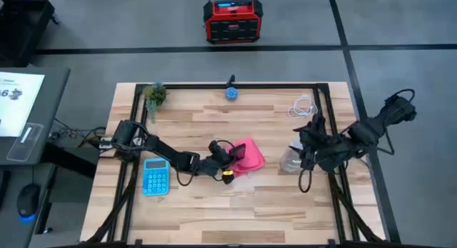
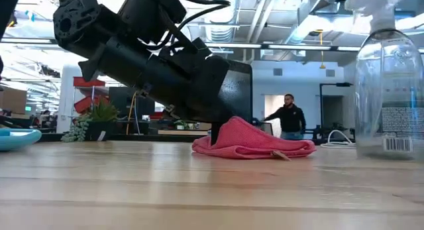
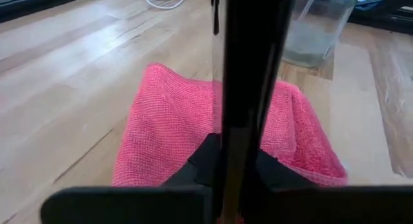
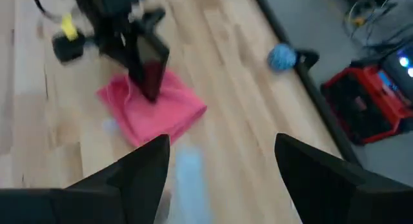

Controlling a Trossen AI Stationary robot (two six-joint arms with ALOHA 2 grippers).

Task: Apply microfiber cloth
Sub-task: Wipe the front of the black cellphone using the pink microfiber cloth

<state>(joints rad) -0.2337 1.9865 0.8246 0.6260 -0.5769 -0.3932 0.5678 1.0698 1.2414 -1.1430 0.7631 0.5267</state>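
Observation:
The pink-red microfiber cloth (image 1: 251, 159) (image 2: 255, 142) (image 3: 168, 127) lies crumpled on the wooden table near its middle. My left gripper (image 1: 232, 154) (image 3: 239, 169) reaches in from the table's left and is shut on a black phone (image 3: 248, 69) (image 4: 150, 56), which stands on edge over the cloth's left part. My right gripper (image 1: 303, 161) (image 4: 222, 166) is open at the table's right. It hovers above a clear spray bottle (image 1: 289, 161) (image 2: 387, 84) that stands upright on its base. My left gripper pinches the phone's two flat faces between its fingers (image 3: 200, 166), at the phone's near end (image 3: 242, 146). The fingers come from the table's left, slanting down. The phone stands on edge, and its lower end (image 4: 150, 91) reaches down onto the cloth.
A light blue calculator (image 1: 156, 176) lies at the left. A small plant (image 1: 155, 94), a blue object (image 1: 232, 93) and a white cable (image 1: 303, 106) sit along the far edge. Black frame rails (image 1: 335, 184) border the table. A person (image 2: 288, 117) stands in the room behind.

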